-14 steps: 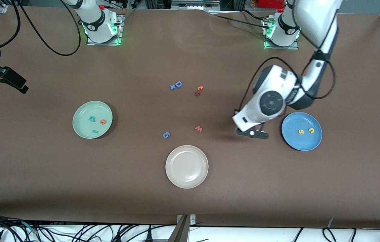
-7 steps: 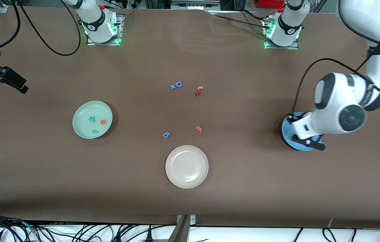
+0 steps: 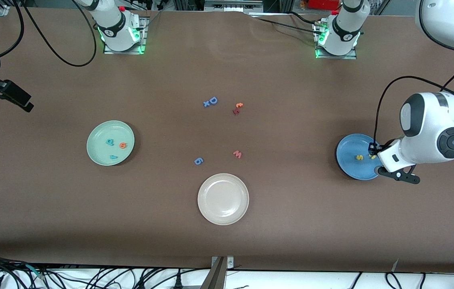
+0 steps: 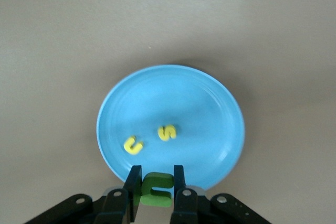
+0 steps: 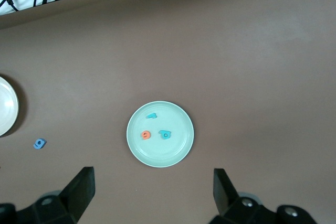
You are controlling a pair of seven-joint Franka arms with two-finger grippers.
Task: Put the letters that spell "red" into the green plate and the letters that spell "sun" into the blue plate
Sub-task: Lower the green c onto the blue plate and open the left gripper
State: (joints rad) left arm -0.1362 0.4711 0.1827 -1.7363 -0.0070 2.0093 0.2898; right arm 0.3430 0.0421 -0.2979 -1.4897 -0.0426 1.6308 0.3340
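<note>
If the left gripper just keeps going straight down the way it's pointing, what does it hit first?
Most likely the blue plate. The left gripper, shut on the green letter, points down near the plate's rim, close to the yellow s and the other yellow letter. Height above it is unclear.

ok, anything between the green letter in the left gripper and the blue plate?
Nothing visible. The left gripper is shut on the green letter above the rim of the blue plate. The plate holds only the yellow s and a yellow u/n shape, with bare plate around them.
</note>
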